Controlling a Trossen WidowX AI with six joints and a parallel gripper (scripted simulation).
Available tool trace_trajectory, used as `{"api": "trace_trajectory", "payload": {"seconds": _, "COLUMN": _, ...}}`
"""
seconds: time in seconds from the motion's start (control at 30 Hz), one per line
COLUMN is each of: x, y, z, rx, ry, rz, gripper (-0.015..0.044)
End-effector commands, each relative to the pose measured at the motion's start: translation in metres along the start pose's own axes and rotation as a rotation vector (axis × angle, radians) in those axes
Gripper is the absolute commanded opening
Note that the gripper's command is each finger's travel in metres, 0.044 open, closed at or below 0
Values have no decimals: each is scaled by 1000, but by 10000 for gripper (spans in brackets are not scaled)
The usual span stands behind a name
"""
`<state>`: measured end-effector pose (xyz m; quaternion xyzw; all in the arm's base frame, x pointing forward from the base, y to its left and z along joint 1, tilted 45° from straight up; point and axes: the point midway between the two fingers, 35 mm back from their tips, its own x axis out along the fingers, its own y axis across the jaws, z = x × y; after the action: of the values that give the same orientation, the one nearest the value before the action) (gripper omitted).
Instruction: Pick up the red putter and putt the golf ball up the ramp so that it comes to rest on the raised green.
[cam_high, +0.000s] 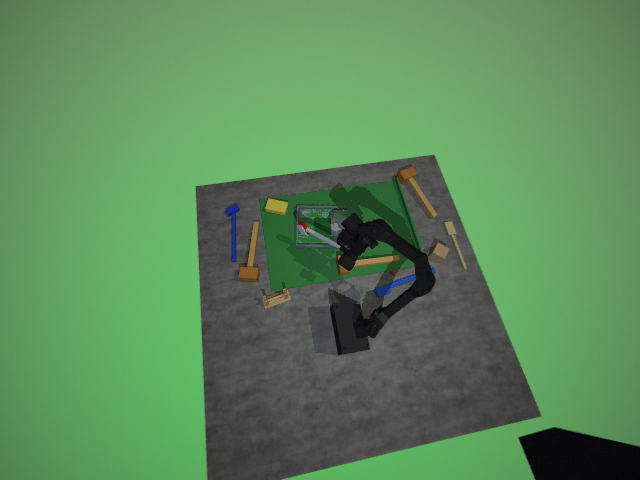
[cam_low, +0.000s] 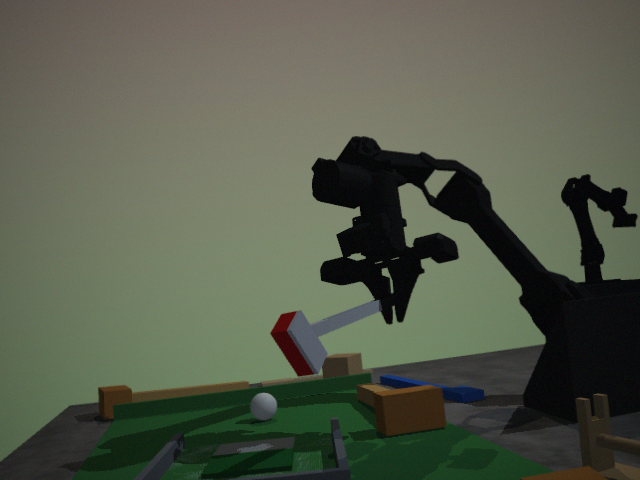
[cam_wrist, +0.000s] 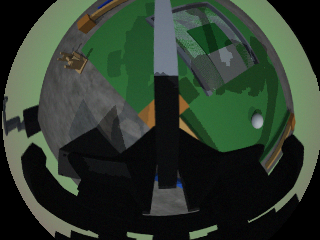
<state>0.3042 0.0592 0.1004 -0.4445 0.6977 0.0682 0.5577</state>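
The gripper (cam_low: 394, 314) is shut on the putter's black handle, high above the green mat (cam_high: 284, 268). The putter (cam_high: 323, 237) (cam_low: 346, 317) (cam_wrist: 165, 45) has a pale shaft and a red and grey head, held in the air and tilted. In the top view its head overlaps the walled green. The white golf ball (cam_low: 263, 406) (cam_wrist: 257, 120) sits on the mat beyond the ramp's grey patch (cam_low: 255, 445) (cam_wrist: 231, 65); the arm hides it in the top view. Grey walls (cam_high: 315, 207) (cam_low: 338, 446) border the green.
An orange-headed mallet (cam_high: 372, 261) (cam_low: 410, 410) lies on the mat's near side, a blue mallet (cam_high: 398, 283) beside it. A yellow block (cam_high: 276, 206) is at the far left corner. A wooden rack (cam_high: 277, 298) (cam_wrist: 74, 61) stands near left, a wooden block (cam_high: 439, 251) right.
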Motion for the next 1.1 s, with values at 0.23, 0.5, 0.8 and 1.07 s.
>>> {"api": "trace_trajectory", "payload": {"seconds": 0.23, "x": -23, "y": -60, "z": -69, "rx": 395, "ry": 4, "rz": -87, "gripper": 0}}
{"api": "trace_trajectory", "payload": {"seconds": 0.5, "x": -37, "y": -91, "z": -133, "rx": 697, "ry": 27, "rz": -160, "gripper": 0}}
{"api": "trace_trajectory", "payload": {"seconds": 0.8, "x": -44, "y": -102, "z": -171, "rx": 864, "ry": 41, "rz": -207, "gripper": 0}}
{"api": "trace_trajectory", "payload": {"seconds": 1.07, "x": -19, "y": -106, "z": -174, "rx": 951, "ry": 85, "rz": -199, "gripper": 0}}
